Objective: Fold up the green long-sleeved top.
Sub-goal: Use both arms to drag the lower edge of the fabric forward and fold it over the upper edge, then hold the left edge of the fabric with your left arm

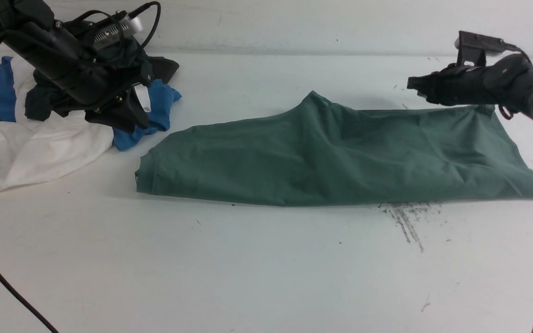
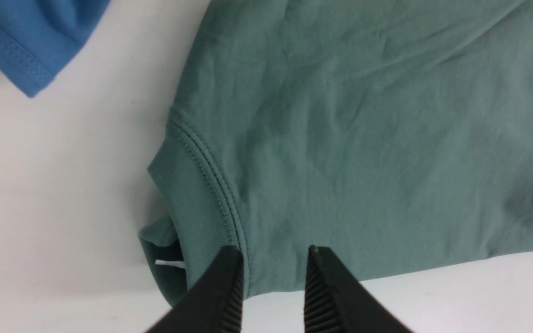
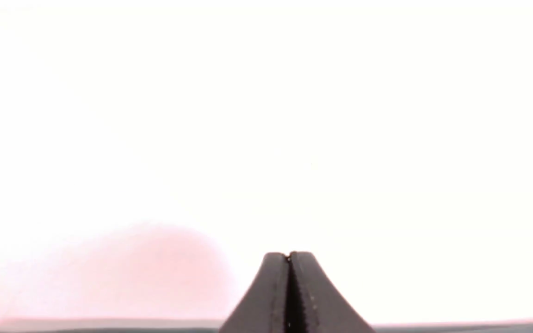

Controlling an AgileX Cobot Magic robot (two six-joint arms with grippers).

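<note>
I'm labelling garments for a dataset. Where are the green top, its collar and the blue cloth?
green top (image 1: 340,157): front view, middle of its folded body.
collar (image 2: 188,194): left wrist view, ribbed band.
blue cloth (image 2: 30,32): left wrist view, near its hemmed corner.

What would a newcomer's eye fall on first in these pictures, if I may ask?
The green top comes first, lying as a long creased band across the middle of the table. Next, the heap of white, blue and black clothes at the far left, with the left gripper open over the top's collar. The right gripper is shut and empty, raised above the top's right end.
</note>
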